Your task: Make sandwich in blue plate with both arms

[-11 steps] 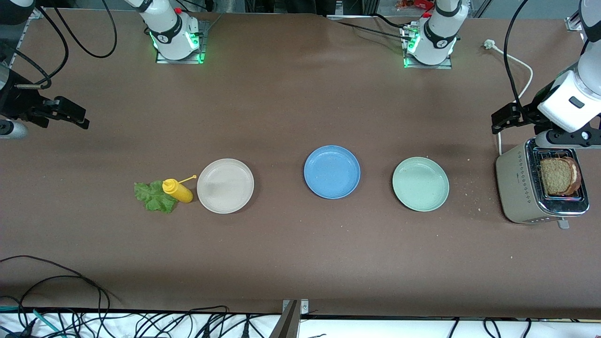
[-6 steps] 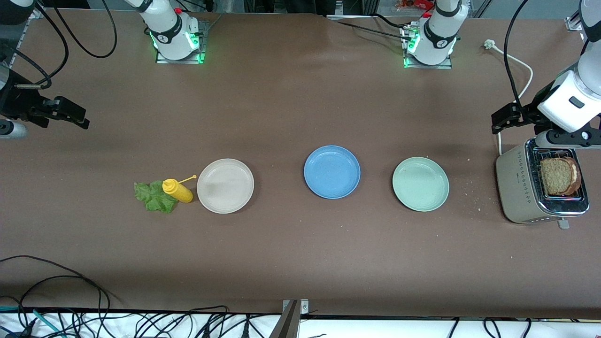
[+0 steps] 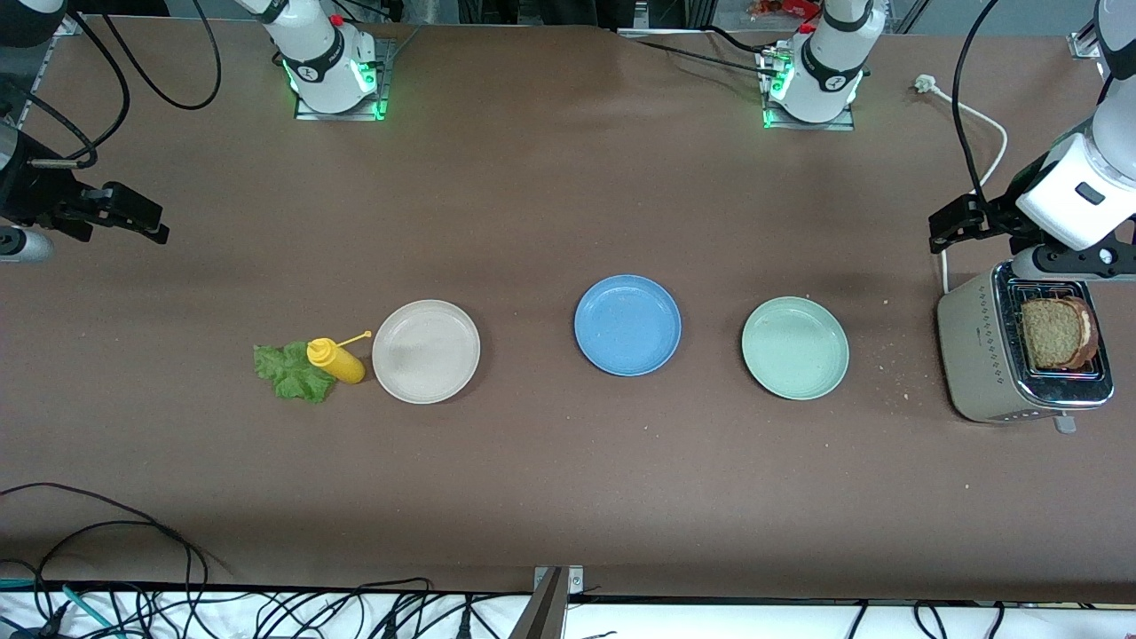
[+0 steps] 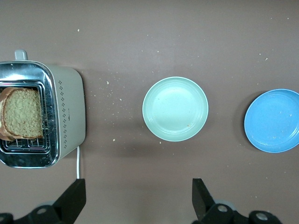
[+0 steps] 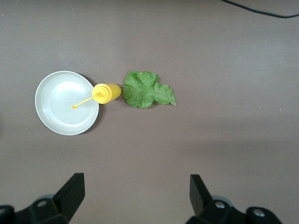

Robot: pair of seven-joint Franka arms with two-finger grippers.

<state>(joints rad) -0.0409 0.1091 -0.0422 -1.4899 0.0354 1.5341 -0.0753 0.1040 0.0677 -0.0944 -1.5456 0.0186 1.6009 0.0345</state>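
Counter: brown counter [image 3: 550, 195], speckled with pale crumbs toward the left arm's end.
Plates: three round plates in one row, well apart from each other. Blue plate [image 3: 627, 325] in the middle, bare. Pale green plate [image 3: 795, 348] at its 3 o'clock in the front view, toward the left arm's end. Cream-white plate [image 3: 426, 351] at its 9 o'clock, toward the right arm's end.
Bread: two brown slices [image 3: 1058, 332] standing together in one toaster [image 3: 985, 359], at 3 o'clock of the green plate.
Lettuce: one ruffled green lettuce leaf [image 3: 290, 372] flat on the counter, at 9 o'clock of the cream-white plate.
Bottle: one yellow squeeze bottle [image 3: 335, 360], just beside the cream-white plate's rim and touching the leaf; its thin nozzle reaches over the plate in the right wrist view.
Arms: two white arms, one base each at 12 o'clock of the front view.
Left end effector [image 3: 954, 222]: over bare counter beside the toaster, toward 12 o'clock from it; fingers [image 4: 72, 200] spread wide, nothing between them.
Right end effector [image 3: 133, 216]: over bare counter, toward 10 o'clock from the leaf; fingers [image 5: 72, 191] spread wide, nothing between them.
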